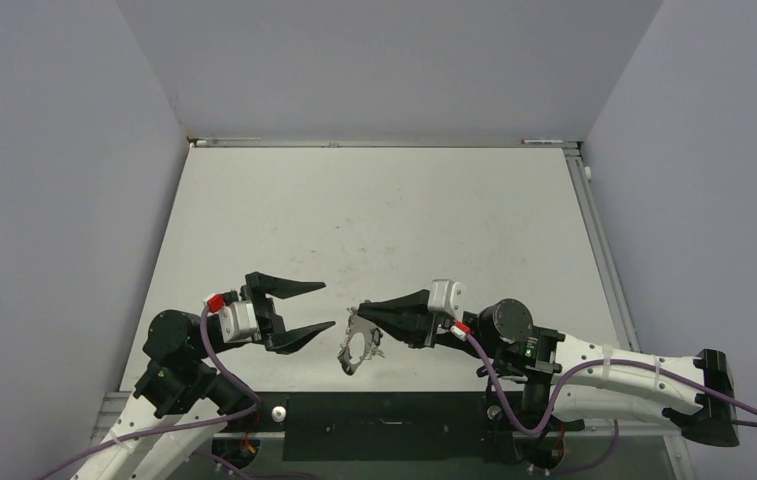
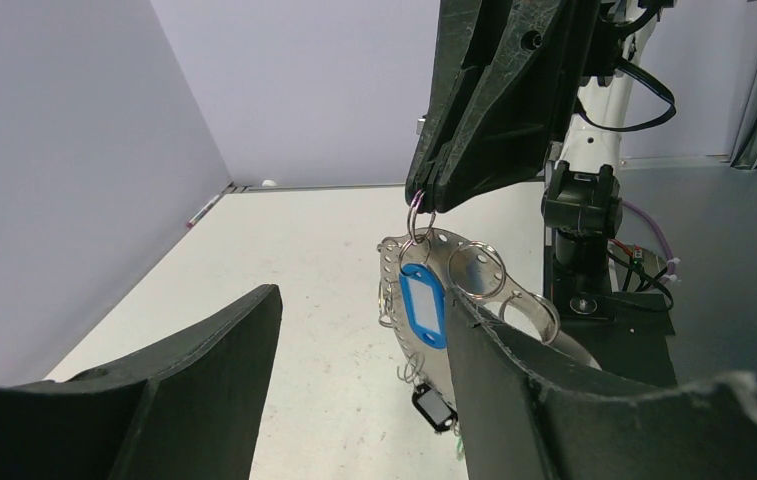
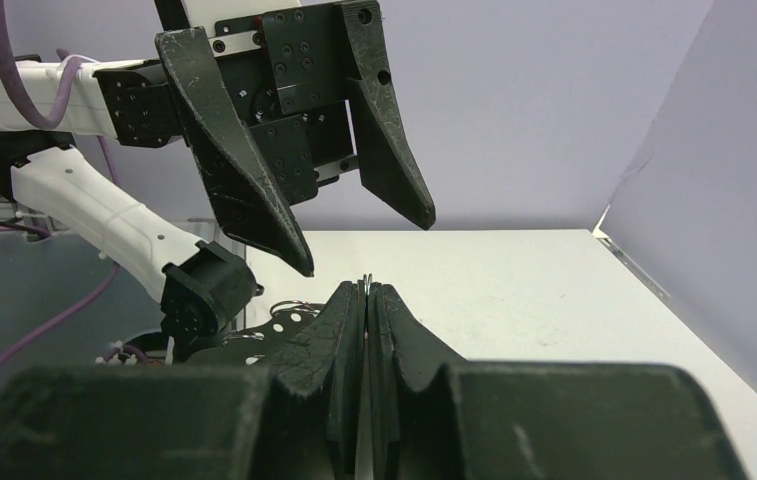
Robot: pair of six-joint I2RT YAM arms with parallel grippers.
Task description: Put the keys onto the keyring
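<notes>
Step in hand: the large flat silvery metal keyring (image 2: 451, 240) is held up by the right hand (image 1: 357, 312), seemingly so that a key can be taken and threaded on.
Right hand: the black fingers are pressed together, pinching a small ring at the top of the keyring, over the near middle of the white worktop (image 1: 374, 210).
Left hand (image 1: 326, 305): part open, nothing held, just left of the hanging keyring and facing it.
Keyring: hung below the right fingertips; whether its lower end touches the worktop cannot be told.
Keys: a blue plastic key (image 2: 422, 305) tag is seen dangling against the plate; whether it is already threaded cannot be told. No green key is made out.
Doing it well: the plate is best held steady while the left fingers are closed on the flat blue tag alone, not on the plate.
Risk: the bundle may be set swinging by a glancing touch.
</notes>
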